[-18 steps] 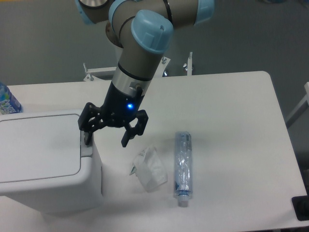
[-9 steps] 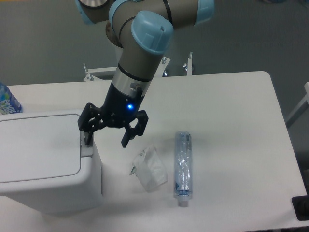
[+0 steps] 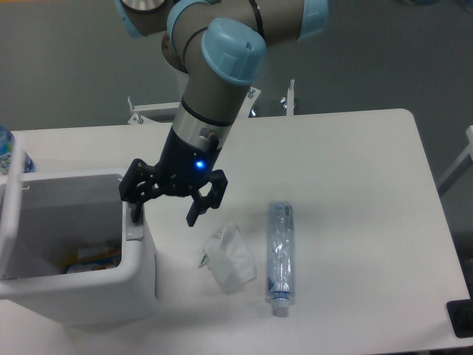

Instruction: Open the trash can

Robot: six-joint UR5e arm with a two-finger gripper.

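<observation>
White and wide, the surface (image 3: 347, 170) is lying under me against a grey floor. The trash can (image 3: 89, 296) is sitting at the left front corner of it, its lid (image 3: 10, 222) now standing up along the far left side where a moment ago it was lying flat and shut. Some yellow and white litter is showing down inside the bin. My jaws (image 3: 164, 209) are spread apart, gripping nothing; my left finger (image 3: 134, 210) is pressing down at the grey push-button latch (image 3: 134, 229) on the bin's right rim, while the other is hanging over bare surface. A crumpled clear plastic bag (image 3: 230, 260) is lying just right of the bin, and beside it a flattened plastic bottle (image 3: 279, 259) is lying lengthwise. Another bottle (image 3: 9, 154) is peeking out behind the bin.
</observation>
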